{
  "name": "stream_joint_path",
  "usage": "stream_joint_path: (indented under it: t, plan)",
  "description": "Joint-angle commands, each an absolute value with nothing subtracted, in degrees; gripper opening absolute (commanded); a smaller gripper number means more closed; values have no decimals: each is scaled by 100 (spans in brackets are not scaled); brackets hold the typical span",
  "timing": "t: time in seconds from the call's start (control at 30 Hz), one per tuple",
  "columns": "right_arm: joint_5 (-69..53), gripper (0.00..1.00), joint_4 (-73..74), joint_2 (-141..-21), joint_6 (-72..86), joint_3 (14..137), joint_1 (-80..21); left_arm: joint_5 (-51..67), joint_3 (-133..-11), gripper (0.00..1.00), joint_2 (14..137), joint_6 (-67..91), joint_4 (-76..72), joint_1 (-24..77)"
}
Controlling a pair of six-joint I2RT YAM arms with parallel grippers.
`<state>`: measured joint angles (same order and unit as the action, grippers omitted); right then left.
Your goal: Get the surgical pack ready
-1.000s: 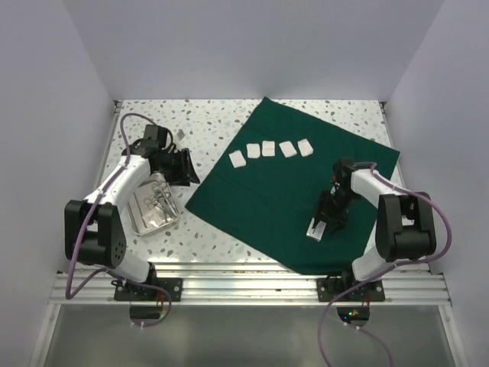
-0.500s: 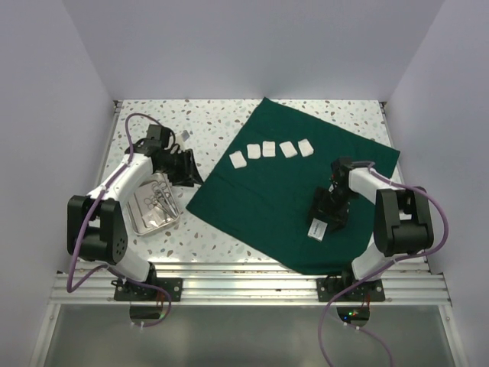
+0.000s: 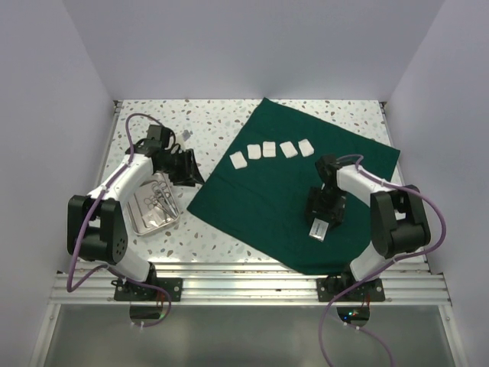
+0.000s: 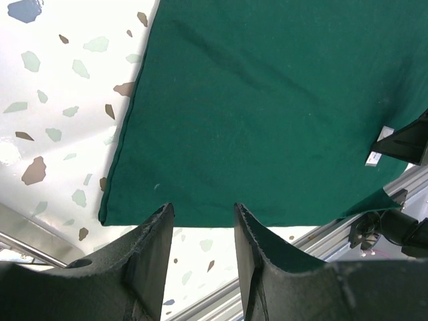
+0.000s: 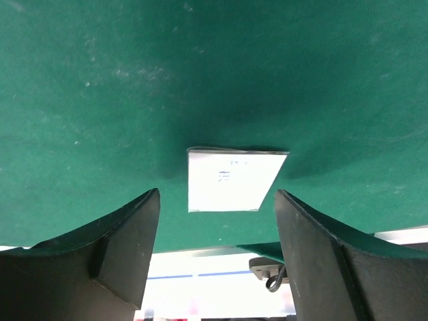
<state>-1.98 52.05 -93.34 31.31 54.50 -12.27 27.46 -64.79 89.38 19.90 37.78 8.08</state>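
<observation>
Right gripper (image 3: pixel 319 227) spread wide, astride a flat white packet (image 5: pixel 231 179) on the dark green cloth (image 3: pixel 267 191), touching neither edge.
Cloth flat over the right half of the table (image 3: pixel 221 122), five gauze squares (image 3: pixel 269 149) in a row near its far side. Left gripper (image 3: pixel 191 170) part open, empty, by the cloth's left corner. Steel tray (image 3: pixel 141 218) off the cloth at left, partly under the arm; instruments (image 3: pixel 160 197) inside a tangle, hard to tell apart. Packet print too small to read.

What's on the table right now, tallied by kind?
Green cloth: 1
White gauze squares: 5
White printed packet: 1
Steel tray: 1
Metal instruments in the tray: too tangled to count
Total: 8, instruments aside
</observation>
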Motion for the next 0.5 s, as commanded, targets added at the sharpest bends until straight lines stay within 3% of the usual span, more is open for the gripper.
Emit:
stream_joint_path:
  t: [0.0,0.47]
  plan:
    - [167,72,5265,-9299,3366,5415,-1248,2865,-6416,45,8877,1855,3577,853]
    - [132,66,4816,-9448,3445,5168,-1327,2936,-6451,45,8930,1775,3665,853]
